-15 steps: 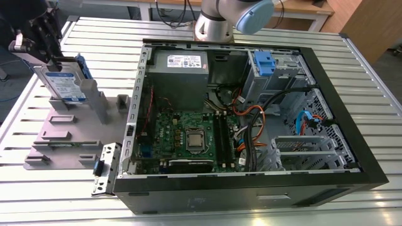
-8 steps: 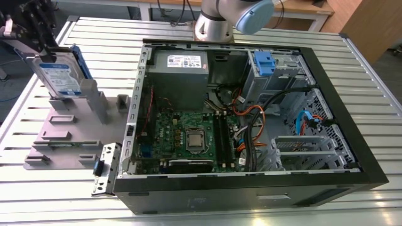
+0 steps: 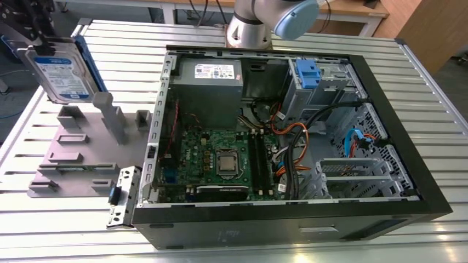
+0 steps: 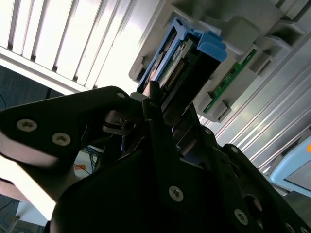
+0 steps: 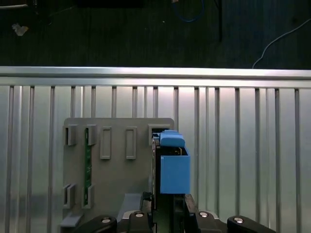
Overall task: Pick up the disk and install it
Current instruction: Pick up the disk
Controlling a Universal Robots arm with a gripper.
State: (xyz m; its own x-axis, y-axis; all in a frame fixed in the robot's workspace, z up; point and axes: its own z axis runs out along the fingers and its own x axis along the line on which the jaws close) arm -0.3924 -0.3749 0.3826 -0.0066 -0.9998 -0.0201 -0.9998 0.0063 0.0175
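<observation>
While the jaws of the gripper (image 3: 45, 50) are clamped on its top end, the disk (image 3: 62, 74) hangs in the air above the grey holder (image 3: 73, 159), label side out and slightly tilted. It sits over the holder's side away from the open computer case (image 3: 256, 227). I cannot tell whether its lower edge is clear of the holder's upright posts.

In the first wrist view, looking straight down, the disk (image 5: 174, 167) shows as a blue block end-on. It lines up with the slot at the holder's (image 5: 116, 170) edge, and a black finger (image 5: 146, 206) stands on either side of it. Across the holder from the disk, a green board (image 5: 88, 165) stands in its own slot.

In the second wrist view, the disk's (image 4: 211, 46) blue handle end points toward the holder (image 4: 243, 24), with the black gripper (image 4: 170, 104) closed around the metal body. The green board (image 4: 233, 73) is seated beside it.

The holder lies flat on the slatted metal bench (image 3: 424, 82), just beside the case. The case lies on its side with its panel off. Behind the case rises the arm (image 3: 263, 22).
</observation>
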